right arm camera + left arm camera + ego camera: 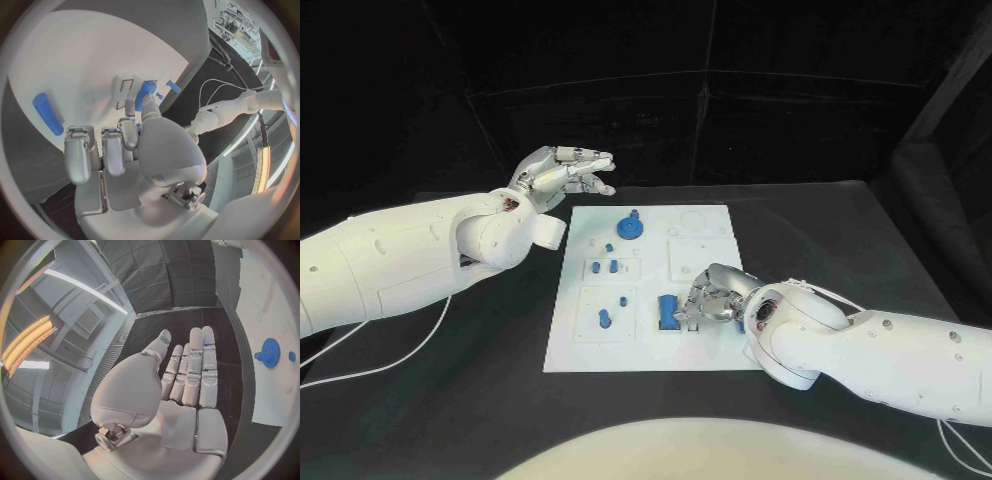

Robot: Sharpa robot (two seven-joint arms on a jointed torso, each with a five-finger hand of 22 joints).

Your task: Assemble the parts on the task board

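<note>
So the right hand sits low over the near-right part of the task board, fingers curled, thumb and a finger right by a blue part. Left hand floats off the far-left corner, fingers straight, nothing in it. The blue gear looks seated, a few pegs too, but far-right slots look bare. Plenty of free table around the board.
</note>
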